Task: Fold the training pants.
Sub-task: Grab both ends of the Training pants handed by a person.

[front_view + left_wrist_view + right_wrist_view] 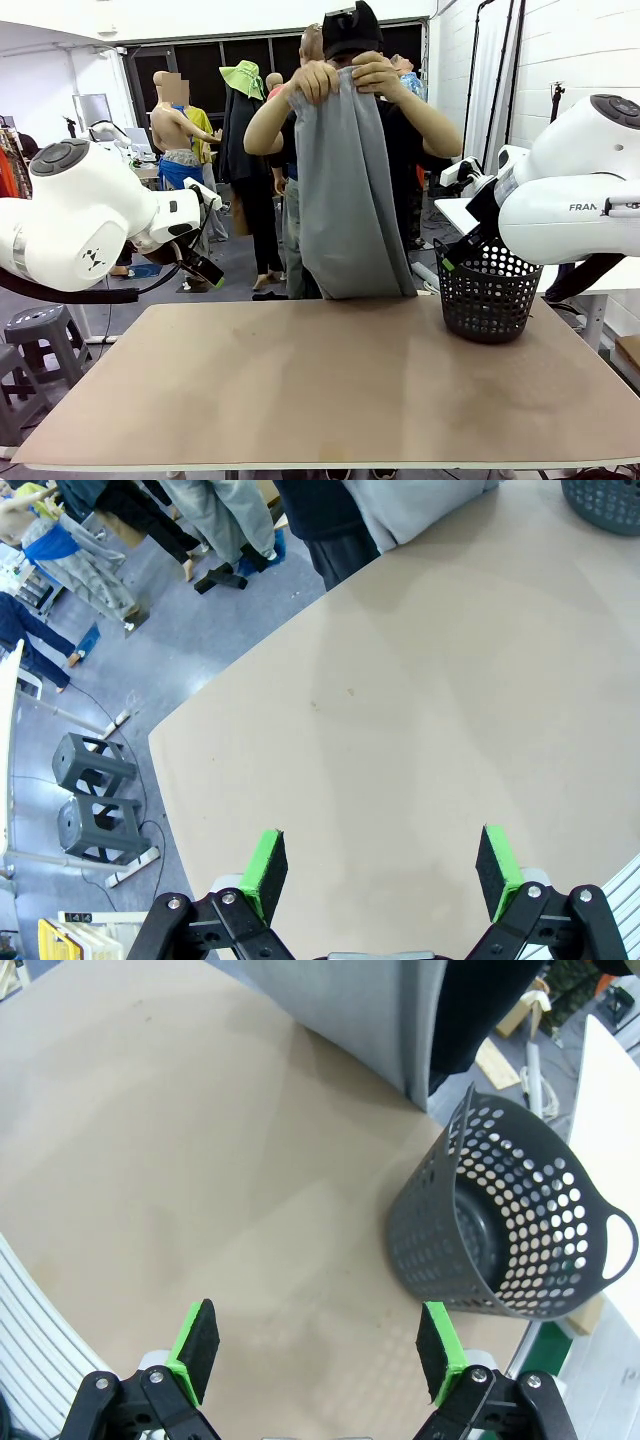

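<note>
Tan table (300,390), matte, faintly scuffed.

- Left end effector (380,865): released, jaws wide, empty, over bare tabletop.
- Right end effector (320,1345): released, empty, near the black mesh basket (500,1230) on the table's far right.
- Training pants (345,200): held up at the waistband by the person's hands (375,72) and hanging at the far edge; the hem possibly touches the table.
- Progress: not yet laid flat; all folding remains.
- Room: workshop, grey floor, stools (95,780).

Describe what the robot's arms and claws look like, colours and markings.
Both are glossy white with rounded joints. The left arm has a black cable beneath; the right arm carries dark lettering. The left claw and right claw are black, with green pads.
</note>
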`<action>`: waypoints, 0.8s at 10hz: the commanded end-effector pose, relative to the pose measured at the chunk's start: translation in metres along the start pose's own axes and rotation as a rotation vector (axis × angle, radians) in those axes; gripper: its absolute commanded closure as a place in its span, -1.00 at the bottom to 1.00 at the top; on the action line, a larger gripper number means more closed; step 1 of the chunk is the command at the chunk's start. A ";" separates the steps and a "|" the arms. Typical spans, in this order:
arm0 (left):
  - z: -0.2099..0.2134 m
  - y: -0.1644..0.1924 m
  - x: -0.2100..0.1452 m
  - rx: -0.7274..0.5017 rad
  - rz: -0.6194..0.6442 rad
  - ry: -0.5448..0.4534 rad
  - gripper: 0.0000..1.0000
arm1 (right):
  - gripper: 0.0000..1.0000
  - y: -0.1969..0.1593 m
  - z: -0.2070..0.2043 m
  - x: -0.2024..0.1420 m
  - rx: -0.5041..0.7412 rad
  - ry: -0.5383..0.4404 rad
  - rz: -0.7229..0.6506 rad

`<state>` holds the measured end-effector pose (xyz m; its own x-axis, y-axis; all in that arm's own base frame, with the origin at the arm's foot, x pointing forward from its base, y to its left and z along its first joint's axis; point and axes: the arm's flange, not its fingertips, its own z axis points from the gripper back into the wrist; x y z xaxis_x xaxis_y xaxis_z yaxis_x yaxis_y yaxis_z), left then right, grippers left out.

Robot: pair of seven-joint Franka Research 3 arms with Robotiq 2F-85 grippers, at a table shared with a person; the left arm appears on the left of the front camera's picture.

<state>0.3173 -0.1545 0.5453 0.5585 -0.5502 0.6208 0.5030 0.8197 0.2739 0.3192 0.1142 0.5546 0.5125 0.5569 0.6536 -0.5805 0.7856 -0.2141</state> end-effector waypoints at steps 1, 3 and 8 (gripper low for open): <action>0.000 0.000 0.000 0.001 -0.008 0.000 -1.00 | -1.00 0.000 0.000 0.000 0.005 -0.003 0.007; 0.000 0.000 0.000 0.001 -0.008 0.000 -1.00 | -1.00 0.000 0.000 0.000 0.005 -0.003 0.007; 0.000 0.000 0.000 0.001 -0.008 0.000 -1.00 | -1.00 0.000 0.000 0.000 0.005 -0.003 0.007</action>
<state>0.3173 -0.1545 0.5453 0.5585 -0.5502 0.6208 0.5030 0.8197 0.2739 0.3192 0.1142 0.5546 0.5125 0.5569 0.6536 -0.5805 0.7856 -0.2141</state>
